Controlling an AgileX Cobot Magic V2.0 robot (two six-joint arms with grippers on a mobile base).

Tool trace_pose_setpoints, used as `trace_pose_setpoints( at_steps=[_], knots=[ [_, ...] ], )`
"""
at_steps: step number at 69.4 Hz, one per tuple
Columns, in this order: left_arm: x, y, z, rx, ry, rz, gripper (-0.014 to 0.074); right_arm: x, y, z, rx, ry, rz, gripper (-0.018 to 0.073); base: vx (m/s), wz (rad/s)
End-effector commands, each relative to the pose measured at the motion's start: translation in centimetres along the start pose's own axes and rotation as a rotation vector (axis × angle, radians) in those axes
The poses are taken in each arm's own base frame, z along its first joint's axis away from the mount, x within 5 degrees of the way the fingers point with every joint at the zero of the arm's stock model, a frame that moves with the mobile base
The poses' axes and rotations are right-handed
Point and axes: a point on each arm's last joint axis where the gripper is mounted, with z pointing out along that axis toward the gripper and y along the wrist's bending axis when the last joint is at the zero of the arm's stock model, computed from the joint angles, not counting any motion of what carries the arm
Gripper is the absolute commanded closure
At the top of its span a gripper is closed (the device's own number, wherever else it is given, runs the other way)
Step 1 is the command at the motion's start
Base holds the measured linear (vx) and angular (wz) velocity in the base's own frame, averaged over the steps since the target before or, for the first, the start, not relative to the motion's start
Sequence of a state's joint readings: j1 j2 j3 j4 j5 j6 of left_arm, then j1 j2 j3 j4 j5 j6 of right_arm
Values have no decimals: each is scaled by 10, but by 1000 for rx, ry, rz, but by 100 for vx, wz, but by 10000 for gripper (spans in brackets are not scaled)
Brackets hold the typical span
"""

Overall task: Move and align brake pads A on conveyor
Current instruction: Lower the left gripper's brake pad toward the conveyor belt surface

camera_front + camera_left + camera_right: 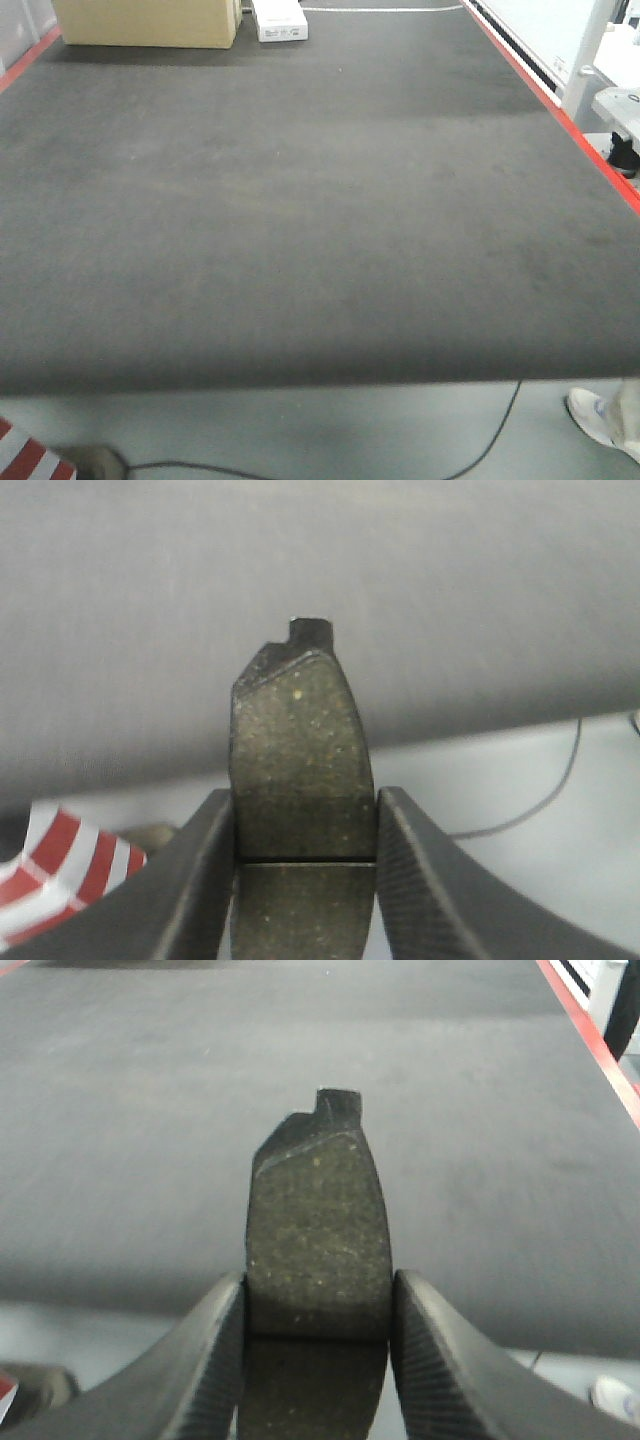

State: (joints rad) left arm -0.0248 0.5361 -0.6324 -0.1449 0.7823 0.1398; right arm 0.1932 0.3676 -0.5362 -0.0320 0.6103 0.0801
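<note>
Count from where I stood: two brake pads A in view, one per gripper.

Left gripper (305, 795) was clamped on pad one (300, 730). Both fingers (190, 880) pressed on its long edges, just about level with the groove (305, 860) across its middle. One groove counted on it. The pad stood on end, with one end tab (310, 630) pointing away from the wrist.

Right gripper (320, 1278) was clamped the same way on pad two (318, 1220), its one visible tab (338, 1105) also at the far end. Its lower half was in shadow, so I couldn't make out a groove.

Neither pad looked to be touching the conveyor (300, 220). Both hung at its near edge. In each wrist view the pad's upper part showed against the belt and its lower part against the grey floor (330, 430). Couldn't tell how high they were.

The conveyor was one dark charcoal belt with two red edge stripes, a left stripe (25, 60) and a right stripe (590, 150).

At the far end:
- one cardboard box (150, 22)
- one white box (278, 20) just beside it

On the floor at the near side:
- one black cable (490, 440)
- one red-and-white striped object (25, 455) at the left corner
- one white shoe (595, 415) at the right corner
</note>
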Motion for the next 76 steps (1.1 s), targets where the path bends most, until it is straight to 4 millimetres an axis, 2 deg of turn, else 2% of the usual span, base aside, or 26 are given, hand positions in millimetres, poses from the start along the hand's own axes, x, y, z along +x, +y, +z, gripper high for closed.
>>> trace_pose_setpoints(
  at_steps=[1,46,76],
  knots=[
    [-15,0,-5,2,-109,-11,603,-17,0,-4,0,-119,-14,566,37,0],
    [-15,0,-5,2,-109,-11,603,-17,0,-4,0,-119,-14,566,33,1],
    [-15,0,-5,2,-109,-11,603,-17,0,-4,0,-119,-14,566,18,7]
  ],
)
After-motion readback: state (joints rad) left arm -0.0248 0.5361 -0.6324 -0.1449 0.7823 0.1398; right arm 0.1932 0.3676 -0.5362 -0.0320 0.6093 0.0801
